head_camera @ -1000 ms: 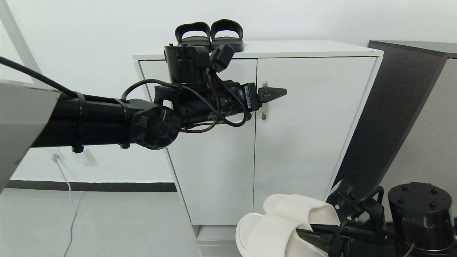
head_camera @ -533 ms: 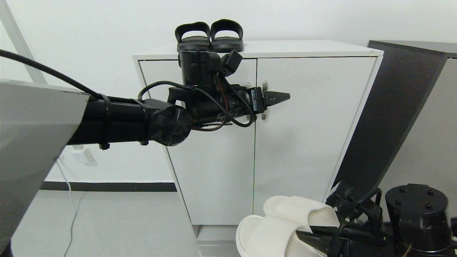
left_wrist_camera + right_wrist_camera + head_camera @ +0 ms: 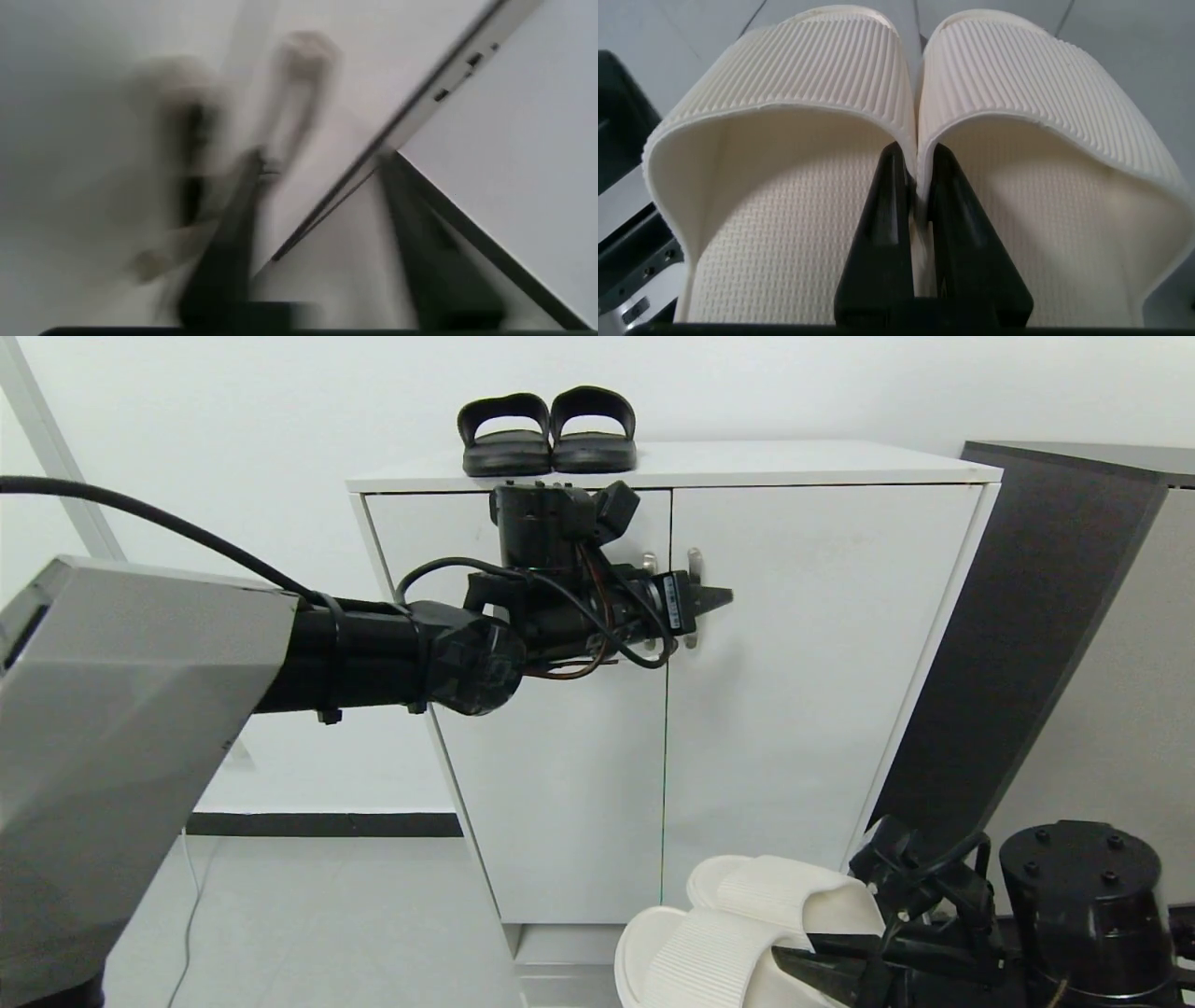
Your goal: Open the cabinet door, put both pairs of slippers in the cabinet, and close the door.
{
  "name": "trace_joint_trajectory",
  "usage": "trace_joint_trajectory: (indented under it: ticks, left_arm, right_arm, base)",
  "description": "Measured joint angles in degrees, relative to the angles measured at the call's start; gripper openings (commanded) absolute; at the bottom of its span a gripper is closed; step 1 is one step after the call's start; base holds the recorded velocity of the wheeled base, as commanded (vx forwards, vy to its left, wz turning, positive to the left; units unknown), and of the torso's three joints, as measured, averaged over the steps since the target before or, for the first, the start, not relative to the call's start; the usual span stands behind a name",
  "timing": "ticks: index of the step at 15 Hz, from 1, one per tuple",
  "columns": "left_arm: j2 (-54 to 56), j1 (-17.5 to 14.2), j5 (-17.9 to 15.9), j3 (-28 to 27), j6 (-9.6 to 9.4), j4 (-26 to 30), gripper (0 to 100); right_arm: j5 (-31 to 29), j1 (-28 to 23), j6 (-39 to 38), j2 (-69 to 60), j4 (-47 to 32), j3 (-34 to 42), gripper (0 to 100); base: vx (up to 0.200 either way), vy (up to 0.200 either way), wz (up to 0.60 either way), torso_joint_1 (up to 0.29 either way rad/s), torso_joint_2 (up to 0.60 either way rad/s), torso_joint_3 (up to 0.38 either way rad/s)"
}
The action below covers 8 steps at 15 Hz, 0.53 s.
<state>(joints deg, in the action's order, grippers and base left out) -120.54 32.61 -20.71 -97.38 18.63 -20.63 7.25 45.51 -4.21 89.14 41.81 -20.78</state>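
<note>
**Left gripper at the right door's handle, white slippers waiting in the right gripper**

The white cabinet (image 3: 803, 709) has two doors, and both look closed in the head view. The white slippers (image 3: 738, 924) hang low in front of the right door (image 3: 794, 644). They are pinched together by their adjoining inner walls in the right gripper (image 3: 918, 173), whose fingers are clamped tight on them. The black slippers (image 3: 548, 429) sit side by side on the cabinet top, above the left door (image 3: 560, 784). The left gripper (image 3: 719, 597) lies across the handle (image 3: 692, 558) of the right door, with its fingers apart and holding nothing. Blur hides whether the bar is between them. As I judge it, the bar should be centred between the fingers and gripped firmly. The pull should then follow the door's arc rather than go straight out, with the white pair kept clear of the swing.
</note>
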Motion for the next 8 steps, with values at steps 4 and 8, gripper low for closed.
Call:
trace_joint_trajectory:
  ticks: [4,8]
  left_arm:
    - [2.13,0.52,-0.24,3.61,-0.1,0.0,0]
    - [7.31,1.97,-0.63,10.47,0.0,-0.23,0]
  right_arm:
    - [2.43,0.82,1.34,-0.02,-0.02,1.91,0]
    - [5.0,1.51,3.67,-0.72,0.59,3.89,0]
  base:
    - [0.0,0.0,0.0,0.0,0.0,0.0]
    - [0.0,0.0,0.0,0.0,0.0,0.0]
